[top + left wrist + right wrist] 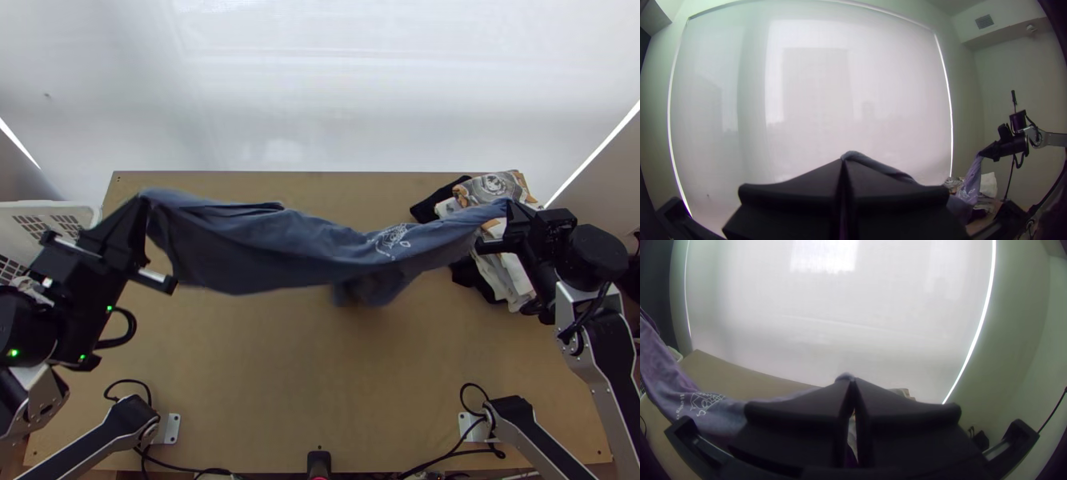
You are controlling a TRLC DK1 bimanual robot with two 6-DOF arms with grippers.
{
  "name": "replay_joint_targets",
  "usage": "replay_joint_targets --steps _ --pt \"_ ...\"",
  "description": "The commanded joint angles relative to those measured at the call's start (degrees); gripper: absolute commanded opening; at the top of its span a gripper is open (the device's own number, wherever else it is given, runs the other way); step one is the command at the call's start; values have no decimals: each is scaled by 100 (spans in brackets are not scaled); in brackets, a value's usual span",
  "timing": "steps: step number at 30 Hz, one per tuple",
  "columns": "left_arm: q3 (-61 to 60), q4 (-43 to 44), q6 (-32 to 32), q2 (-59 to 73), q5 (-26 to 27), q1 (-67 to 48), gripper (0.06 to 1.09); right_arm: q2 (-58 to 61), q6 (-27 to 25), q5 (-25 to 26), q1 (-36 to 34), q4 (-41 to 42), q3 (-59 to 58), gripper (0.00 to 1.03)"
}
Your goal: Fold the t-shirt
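Note:
A blue t-shirt (320, 248) hangs stretched between both grippers above the table, gathered into folds, its white print nearer the right end and a lower part drooping near the middle. My left gripper (146, 202) is shut on one end of it, high at the left. My right gripper (509, 205) is shut on the other end, over the clothes pile. In the left wrist view a bit of cloth (855, 155) pokes out at the closed tips of the left gripper (843, 162). The right wrist view has the right gripper (852, 380) closed, with the t-shirt (724, 411) trailing off beside it.
A pile of folded clothes (512, 276) lies at the table's right back, under the right gripper. At the left edge stands a white basket (48, 210). Bare wooden table (296, 368) extends in front of the shirt, with cables and brackets along the near edge.

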Motion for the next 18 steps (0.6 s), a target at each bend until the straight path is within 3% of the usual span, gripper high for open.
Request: replay_joint_targets --steps 1,8,10,16,18 --pt "-901 -744 -247 -677 183 -347 9 -129 -116 -5 -88 -59 -24 3" --pt "-3230 -1034 -511 -1142 333 -910 9 3 -204 -23 -97 -59 231 3" --pt "-3590 -964 -687 -879 667 -874 9 47 -213 -23 -106 -59 258 3" --pt "-3423 363 -880 1240 1756 268 9 91 -213 -23 -114 -32 266 3" --pt "-3133 671 -845 2022 1853 541 9 126 -230 -32 -123 -24 275 3"
